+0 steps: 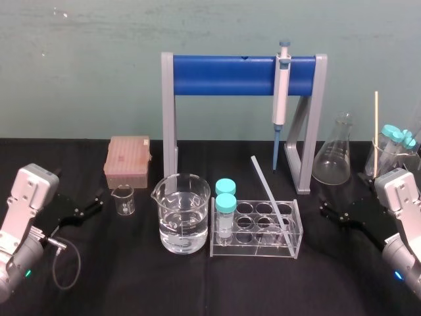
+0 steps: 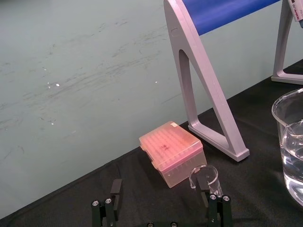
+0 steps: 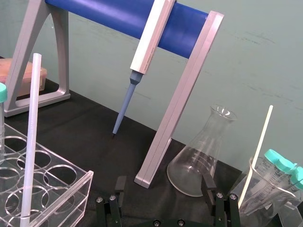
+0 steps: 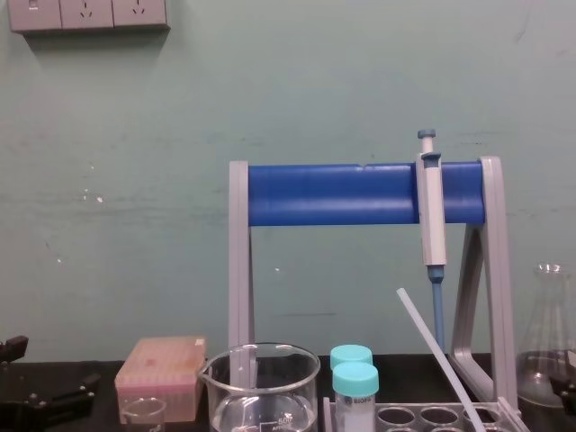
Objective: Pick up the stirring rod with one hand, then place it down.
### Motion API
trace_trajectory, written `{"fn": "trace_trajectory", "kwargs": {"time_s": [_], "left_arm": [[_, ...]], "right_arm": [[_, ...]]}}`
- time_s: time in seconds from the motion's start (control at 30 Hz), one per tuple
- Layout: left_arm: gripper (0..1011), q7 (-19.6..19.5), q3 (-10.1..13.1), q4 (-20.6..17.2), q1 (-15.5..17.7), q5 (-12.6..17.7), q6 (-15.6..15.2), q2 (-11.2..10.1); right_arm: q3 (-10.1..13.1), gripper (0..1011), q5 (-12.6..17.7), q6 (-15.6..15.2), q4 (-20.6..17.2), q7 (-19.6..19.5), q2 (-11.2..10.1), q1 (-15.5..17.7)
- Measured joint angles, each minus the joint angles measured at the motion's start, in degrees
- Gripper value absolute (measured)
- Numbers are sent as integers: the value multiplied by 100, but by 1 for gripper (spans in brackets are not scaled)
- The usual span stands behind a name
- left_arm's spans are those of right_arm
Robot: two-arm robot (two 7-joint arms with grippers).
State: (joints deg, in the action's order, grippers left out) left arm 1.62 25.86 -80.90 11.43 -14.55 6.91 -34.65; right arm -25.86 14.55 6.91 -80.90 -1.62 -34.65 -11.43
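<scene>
Glass stirring rod [image 1: 270,197] leaning in rack [image 1: 256,252], beaker [image 1: 164,210] beside; left gripper [image 1: 99,201], right gripper [image 1: 325,205] wide.

Translucent stirring rod [image 1: 270,197], glossy clear beaker [image 1: 182,214], matt black cloth [image 1: 131,283]

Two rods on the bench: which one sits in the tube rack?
The stirring rod, translucent and thicker, leaning in the rack; the thin cream stick stands in the right-hand beaker.
</scene>
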Motion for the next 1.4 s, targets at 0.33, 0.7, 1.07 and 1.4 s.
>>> {"fn": "trace_trajectory", "kwargs": {"time_s": [0.33,0.7,1.07,1.4], "left_arm": [[1000,0,0,0,0,0,0,0],[1000,0,0,0,0,0,0,0],[1000,0,0,0,0,0,0,0],[1000,0,0,0,0,0,0,0]], "right_arm": [[0,1000,0,0,0,0,0,0],[0,1000,0,0,0,0,0,0],[0,1000,0,0,0,0,0,0],[0,1000,0,0,0,0,0,0]]}}
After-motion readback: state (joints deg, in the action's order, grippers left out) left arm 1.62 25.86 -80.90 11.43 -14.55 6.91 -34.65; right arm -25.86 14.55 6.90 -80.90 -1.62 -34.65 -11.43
